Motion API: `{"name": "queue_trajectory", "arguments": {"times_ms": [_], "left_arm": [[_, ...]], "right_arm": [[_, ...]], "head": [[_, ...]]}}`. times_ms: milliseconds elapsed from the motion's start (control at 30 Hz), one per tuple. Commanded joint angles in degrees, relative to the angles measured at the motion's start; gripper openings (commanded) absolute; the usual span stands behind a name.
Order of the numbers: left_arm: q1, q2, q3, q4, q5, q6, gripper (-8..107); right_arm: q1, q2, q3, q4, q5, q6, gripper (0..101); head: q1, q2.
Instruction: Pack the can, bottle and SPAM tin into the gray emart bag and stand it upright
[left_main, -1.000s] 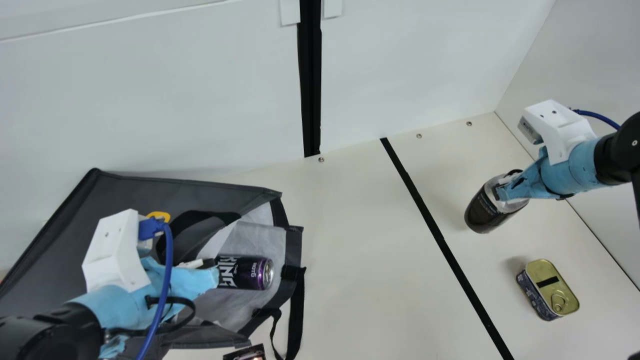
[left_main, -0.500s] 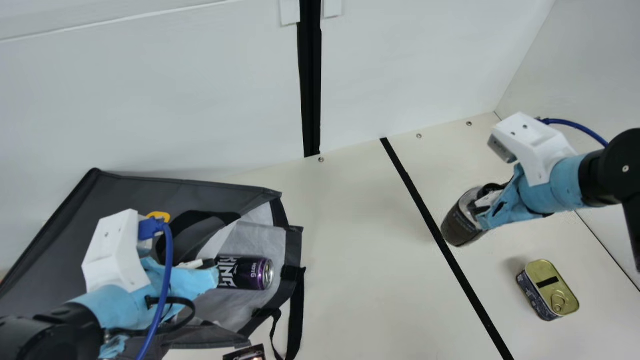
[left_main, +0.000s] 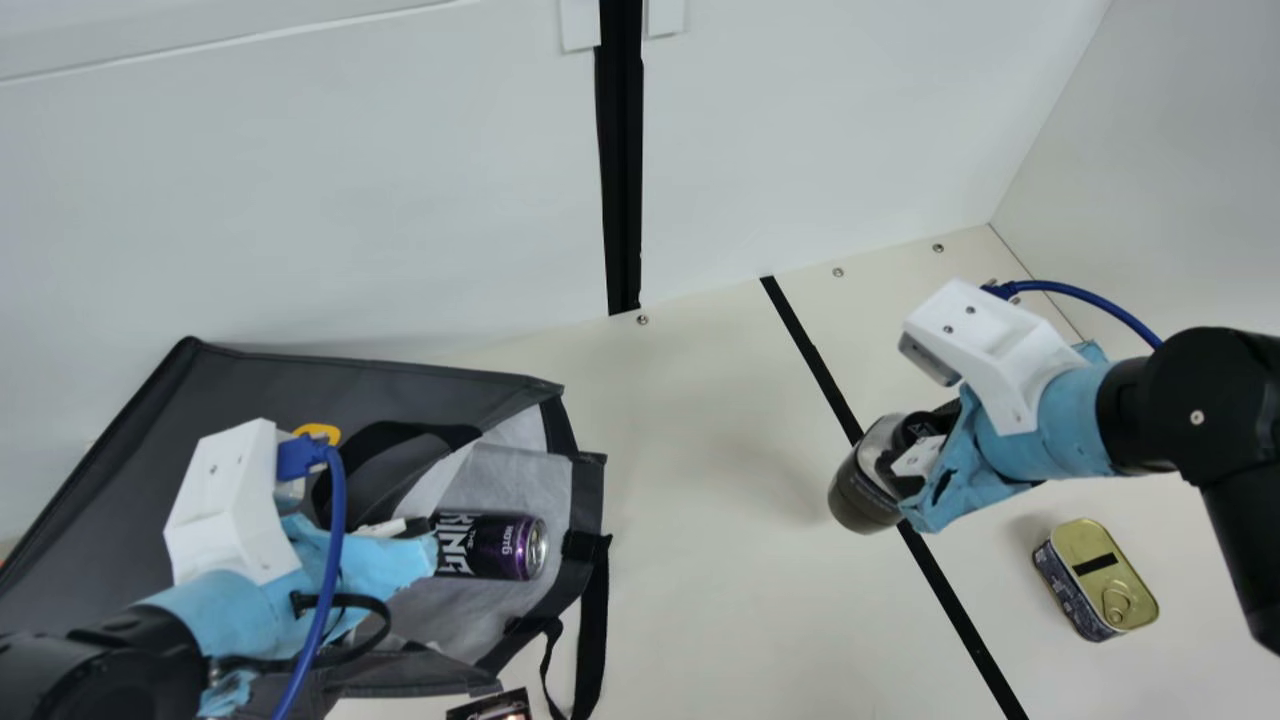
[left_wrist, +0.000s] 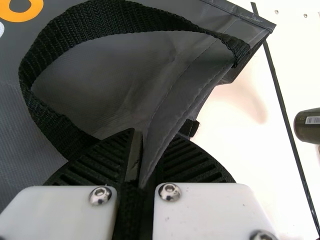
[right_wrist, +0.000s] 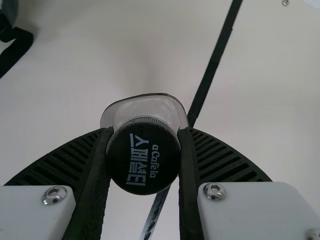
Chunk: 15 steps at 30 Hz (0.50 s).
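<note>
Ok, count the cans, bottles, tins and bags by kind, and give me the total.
Cans: 1, the purple-and-black can lying in the bag's mouth
Bottles: 1, the bottle in the right hand
Tins: 1, the tin on the table
Bags: 1, the gray bag
Total: 4, leaving out a cut-off dark item of unclear kind

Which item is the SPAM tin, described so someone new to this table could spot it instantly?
In the main view, follow the long black stripe down the cream table, then look to its right. There sits a low, rounded-corner tin. Its gold lid with a pull ring sets it apart from the black-capped bottle and purple-black can.
</note>
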Motion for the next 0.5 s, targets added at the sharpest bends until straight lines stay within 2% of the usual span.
{"name": "queue_trajectory", "arguments": {"times_ms": [0,467], "left_arm": [[0.0,0.0,0.0,0.0,0.0,0.0,-8],[0.0,0.0,0.0,0.0,0.0,0.0,-8]], "right_arm": [[1.6,-0.5,0.5,0.0,0.0,0.0,0],[11.0,-4.0,4.3,0.6,0.0,-0.3,0]], "head": [[-1.3,-0.1],[-1.3,-0.1]]}}
